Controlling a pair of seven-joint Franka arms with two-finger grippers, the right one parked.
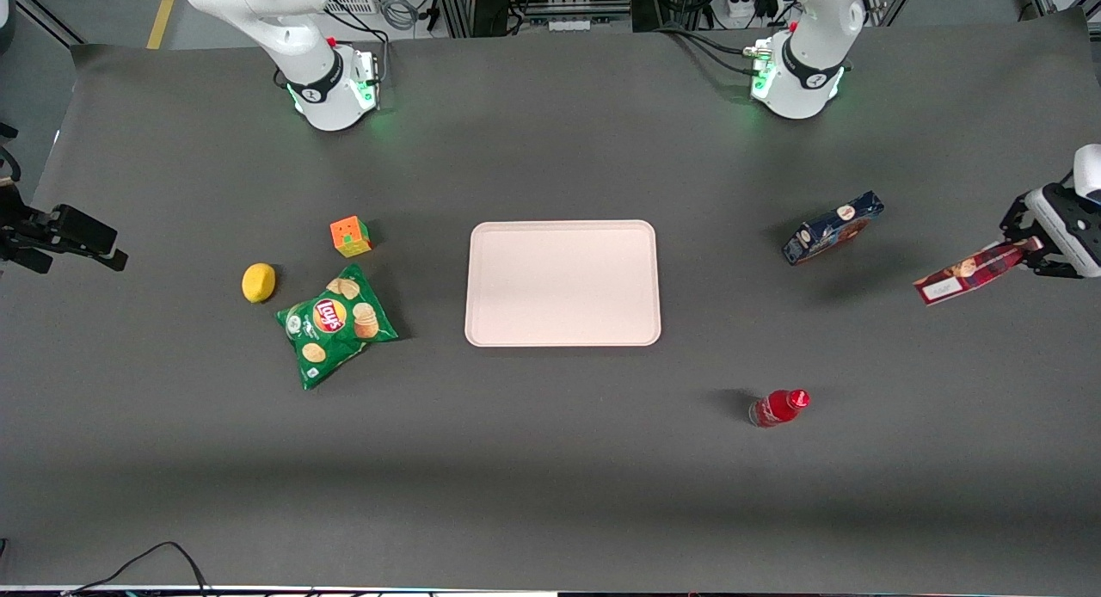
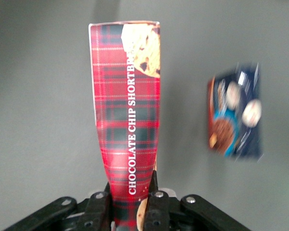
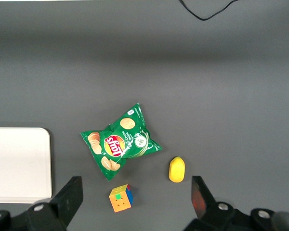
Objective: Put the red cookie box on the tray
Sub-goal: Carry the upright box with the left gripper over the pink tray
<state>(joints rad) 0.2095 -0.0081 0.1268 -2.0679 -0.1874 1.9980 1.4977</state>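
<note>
My left gripper [image 1: 1029,255] is shut on one end of the red cookie box [image 1: 970,273] and holds it above the table at the working arm's end. The box is a long slim red tartan carton with a white label patch, tilted down toward the tray. In the left wrist view the box [image 2: 127,115] sticks out from between my gripper [image 2: 131,202], pinched in where the fingers [image 2: 156,199] squeeze it. The pale pink tray [image 1: 563,236] lies flat in the middle of the table, well apart from the box, with nothing on it. It also shows in the right wrist view [image 3: 19,139].
A dark blue cookie box [image 1: 832,227] lies between the tray and the held box, also in the left wrist view [image 2: 235,117]. A small red bottle [image 1: 778,407] lies nearer the camera. A chips bag [image 1: 335,323], lemon [image 1: 258,282] and colour cube [image 1: 350,236] lie toward the parked arm's end.
</note>
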